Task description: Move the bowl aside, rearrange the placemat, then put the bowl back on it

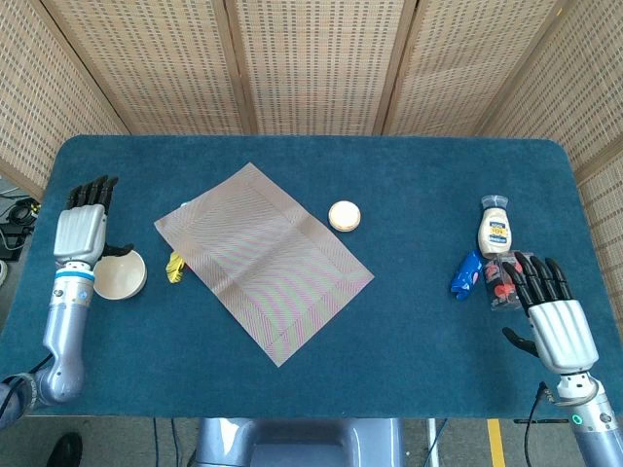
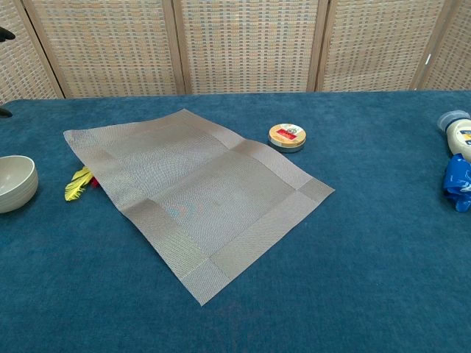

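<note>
Blue felt-covered bench (image 1: 409,321) w/ woven wicker screens (image 1: 311,63) behind. One cream bowl (image 1: 121,274) at far left, nothing in it that shows, off the placemat (image 1: 263,258), which lies flat and skewed (corner pointing forward), partly covering a yellow feather toy (image 1: 174,266). One round tin (image 1: 344,215), one white bottle (image 1: 494,227), one blue packet (image 1: 467,274). Left robot hand (image 1: 82,222) spread, fingers extended beside the bowl; right robot hand (image 1: 550,313) spread too, holding nothing.

Head view looks steeply down; chest view, low and nearer, shares the placemat (image 1: 263,261)
</note>
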`<control>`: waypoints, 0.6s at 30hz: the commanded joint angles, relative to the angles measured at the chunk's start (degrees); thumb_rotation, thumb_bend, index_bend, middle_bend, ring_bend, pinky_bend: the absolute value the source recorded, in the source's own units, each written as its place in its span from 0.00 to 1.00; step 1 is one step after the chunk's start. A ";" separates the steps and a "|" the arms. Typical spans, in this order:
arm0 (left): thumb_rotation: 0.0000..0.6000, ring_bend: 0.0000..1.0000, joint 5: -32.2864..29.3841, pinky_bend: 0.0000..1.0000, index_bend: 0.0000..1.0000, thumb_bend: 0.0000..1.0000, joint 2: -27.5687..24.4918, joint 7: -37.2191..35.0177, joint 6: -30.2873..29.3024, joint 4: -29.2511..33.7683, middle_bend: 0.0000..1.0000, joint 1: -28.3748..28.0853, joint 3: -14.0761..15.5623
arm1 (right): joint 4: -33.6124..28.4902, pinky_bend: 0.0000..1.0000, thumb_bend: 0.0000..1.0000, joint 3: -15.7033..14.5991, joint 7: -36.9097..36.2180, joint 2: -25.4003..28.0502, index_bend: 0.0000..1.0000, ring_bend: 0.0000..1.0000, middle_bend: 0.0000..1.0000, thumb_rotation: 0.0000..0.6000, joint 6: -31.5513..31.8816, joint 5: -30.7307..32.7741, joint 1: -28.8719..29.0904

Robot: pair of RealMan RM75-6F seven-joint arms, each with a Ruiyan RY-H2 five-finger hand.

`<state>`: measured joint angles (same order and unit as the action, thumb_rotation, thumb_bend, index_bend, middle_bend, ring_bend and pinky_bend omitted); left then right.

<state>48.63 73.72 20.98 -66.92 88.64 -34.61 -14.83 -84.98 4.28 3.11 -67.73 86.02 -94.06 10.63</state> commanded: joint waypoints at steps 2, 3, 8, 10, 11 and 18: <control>1.00 0.00 4.27 0.00 0.00 0.00 -4.95 -0.26 -5.03 7.23 0.00 4.29 2.63 | 1.40 0.00 0.00 -0.60 -1.65 -0.60 0.07 0.00 0.00 1.00 -3.21 -2.53 3.05; 1.00 0.00 5.11 0.00 0.00 0.00 -5.65 0.15 -6.23 8.62 0.00 5.11 3.25 | 1.65 0.00 0.00 -0.62 -2.24 -0.65 0.07 0.00 0.00 1.00 -4.44 -3.23 4.20; 1.00 0.00 9.67 0.00 0.00 0.00 -7.37 1.05 -13.84 14.95 0.00 10.03 6.32 | 3.74 0.00 0.00 0.19 -4.12 -1.67 0.07 0.00 0.00 1.00 -10.94 -6.82 11.29; 1.00 0.00 11.87 0.00 0.00 0.00 -7.51 1.24 -16.78 16.53 0.00 12.08 7.76 | 4.74 0.00 0.00 0.72 -5.38 -2.60 0.08 0.00 0.00 1.00 -13.51 -7.95 14.41; 1.00 0.00 12.94 0.00 0.00 0.00 -7.51 1.41 -18.28 17.21 0.00 13.23 8.60 | 5.30 0.00 0.00 1.02 -6.25 -3.19 0.08 0.00 0.00 1.00 -15.09 -8.43 16.25; 1.00 0.00 16.48 0.00 0.00 0.00 -7.66 1.40 -22.65 19.04 0.00 17.63 11.04 | 9.65 0.00 0.00 2.54 -10.85 -7.87 0.10 0.00 0.00 1.00 -23.34 -8.70 25.56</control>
<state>64.71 66.22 22.42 -89.21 107.39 -17.38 -4.07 -77.02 6.04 -6.06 -73.78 65.01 -102.64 33.95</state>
